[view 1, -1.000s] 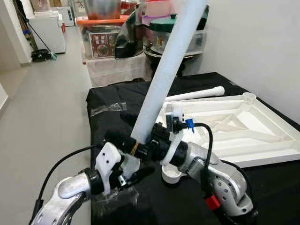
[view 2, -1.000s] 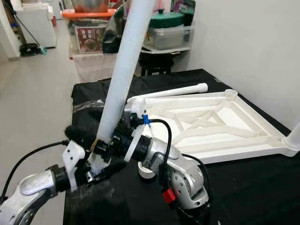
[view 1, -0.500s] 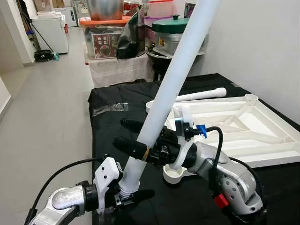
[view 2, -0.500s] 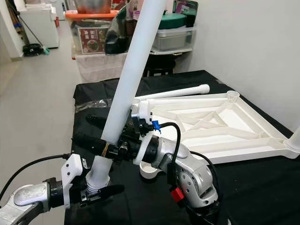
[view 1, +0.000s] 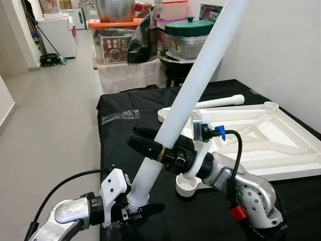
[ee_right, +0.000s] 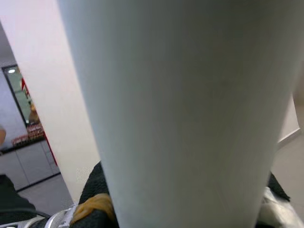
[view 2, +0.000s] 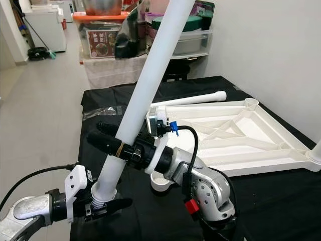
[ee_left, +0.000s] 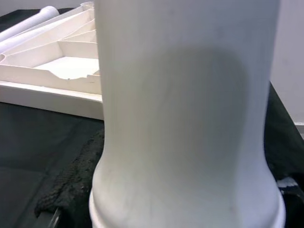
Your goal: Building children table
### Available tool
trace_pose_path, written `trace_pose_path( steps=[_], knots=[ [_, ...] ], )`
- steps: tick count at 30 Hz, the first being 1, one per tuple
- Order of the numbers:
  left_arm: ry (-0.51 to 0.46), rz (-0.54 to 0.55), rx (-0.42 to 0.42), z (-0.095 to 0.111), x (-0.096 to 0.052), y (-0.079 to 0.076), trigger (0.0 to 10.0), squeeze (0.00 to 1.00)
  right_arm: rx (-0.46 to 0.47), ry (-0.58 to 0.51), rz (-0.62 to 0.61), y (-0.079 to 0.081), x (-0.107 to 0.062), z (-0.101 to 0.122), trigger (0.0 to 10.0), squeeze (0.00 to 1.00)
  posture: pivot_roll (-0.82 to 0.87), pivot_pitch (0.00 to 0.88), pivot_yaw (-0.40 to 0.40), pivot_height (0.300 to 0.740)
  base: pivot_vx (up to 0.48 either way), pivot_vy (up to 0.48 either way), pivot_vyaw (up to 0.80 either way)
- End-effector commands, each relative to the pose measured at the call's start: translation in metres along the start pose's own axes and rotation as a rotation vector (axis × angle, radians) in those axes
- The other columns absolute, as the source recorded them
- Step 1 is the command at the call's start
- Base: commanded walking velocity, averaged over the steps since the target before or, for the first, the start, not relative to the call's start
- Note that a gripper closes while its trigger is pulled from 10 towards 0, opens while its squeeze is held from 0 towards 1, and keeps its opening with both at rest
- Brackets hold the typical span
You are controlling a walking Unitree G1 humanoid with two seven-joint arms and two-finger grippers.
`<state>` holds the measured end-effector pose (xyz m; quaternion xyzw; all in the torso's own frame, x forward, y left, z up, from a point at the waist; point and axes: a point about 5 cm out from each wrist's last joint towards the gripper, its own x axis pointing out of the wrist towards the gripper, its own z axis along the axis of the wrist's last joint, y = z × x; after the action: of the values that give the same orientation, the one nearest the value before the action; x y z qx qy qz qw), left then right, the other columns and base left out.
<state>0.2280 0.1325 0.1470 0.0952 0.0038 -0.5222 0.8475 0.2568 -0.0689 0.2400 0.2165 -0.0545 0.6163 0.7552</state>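
A long white table leg (view 1: 195, 90) leans across the middle of the scene, its threaded lower end near the front edge of the black-covered table (view 1: 120, 100) and its upper end tilting up and to the right, out of the top of the picture. The left gripper (view 1: 136, 211) is at the near left, its two black fingers clamped on the leg's bottom end at the thread. The right gripper (view 1: 150, 143) reaches in from the right and its fingers are closed around the leg a little higher up, one finger in front of the leg and one behind.

To the right lies the white tabletop (view 1: 271, 135), upside down with its ribs showing. One of its round corner sockets (view 1: 186, 187) sits near, just under the right arm; another socket (view 1: 271, 106) is at the far right corner. A second white leg (view 1: 210, 103) lies flat along the tabletop's far edge. A scrap of clear plastic (view 1: 119, 116) rests on the cloth at the far left.

Beyond the table stand storage boxes (view 1: 113, 40) and a green-lidded pot (view 1: 188, 32).
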Motion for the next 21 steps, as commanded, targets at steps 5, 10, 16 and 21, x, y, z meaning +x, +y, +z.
trace_pose_path(
  steps=[5, 10, 16, 21],
  knots=[
    [-0.041, 0.037, 0.041, 0.003, 0.006, 0.003, 10.0, 1.0, 0.077, -0.064, 0.093, 0.012, 0.011, 0.001, 0.0, 0.0, 0.06, 0.0, -0.028, 0.74, 0.0, 0.0, 0.0],
    [-0.086, 0.101, 0.041, 0.012, 0.005, 0.011, 10.0, 1.0, -0.041, -0.052, -0.02, -0.006, 0.005, 0.013, 0.0, 0.0, 0.06, 0.0, -0.029, 0.74, 0.0, 0.0, 0.0],
    [-0.1, 0.179, 0.026, 0.015, 0.002, 0.017, 10.0, 1.0, -0.2, -0.023, -0.185, -0.036, -0.018, 0.037, 0.0, 0.0, 0.06, 0.0, -0.031, 0.74, 0.0, 0.0, 0.0],
    [-0.101, 0.259, 0.041, 0.015, 0.001, 0.019, 10.0, 1.0, -0.3, 0.049, -0.264, -0.046, -0.041, 0.049, 0.0, 0.0, 0.05, 0.0, -0.028, 0.74, 0.0, 0.0, 0.0]
  ],
)
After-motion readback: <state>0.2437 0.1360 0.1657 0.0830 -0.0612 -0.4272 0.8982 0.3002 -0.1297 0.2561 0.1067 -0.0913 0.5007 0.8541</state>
